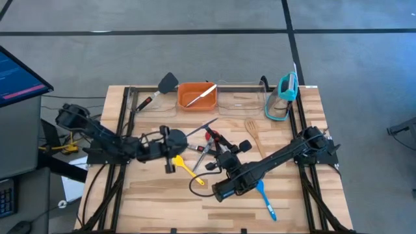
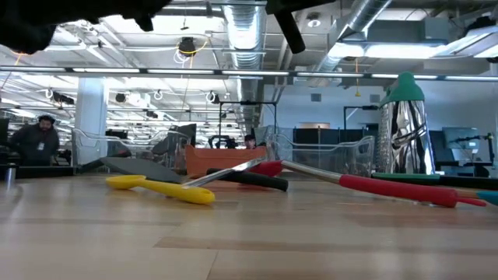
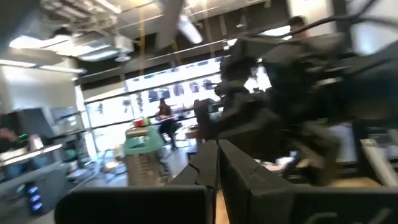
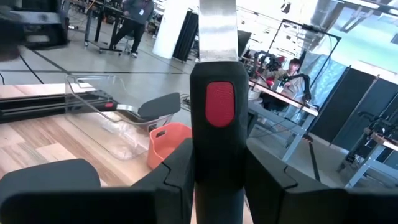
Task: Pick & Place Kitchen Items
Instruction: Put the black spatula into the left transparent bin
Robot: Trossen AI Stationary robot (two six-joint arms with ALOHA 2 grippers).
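My right gripper [image 4: 217, 186] hovers over the table's middle [image 1: 224, 159], shut on an upright utensil [image 4: 214, 93] that has a black handle, a red oval inset and a flat metal shaft. My left gripper [image 3: 214, 165] is shut on nothing, held left of centre [image 1: 182, 138] and facing the right arm. On the wood lie a yellow spoon [image 1: 185, 169], a blue spoon [image 1: 265, 195], a wooden fork [image 1: 252, 130] and a red-handled metal utensil [image 2: 397, 189]. A black spatula [image 1: 166, 84] rests at the far left. My right gripper pinches the utensil's black handle [image 4: 214, 158] between its two fingers [image 4: 171, 180], just under the red inset. The fingers come in level, pointing toward the far left, and lie across the handle. The utensil stands upright with its metal shaft rising above; the gripper hides its lower end.
An orange bin [image 1: 197, 95] with a pale utensil in it and a clear bin [image 1: 240, 97] stand along the far edge. A teal-topped grater [image 1: 286, 91] stands at the far right. More utensils cross in a heap [image 1: 208, 140] between the arms. People move in the room beyond.
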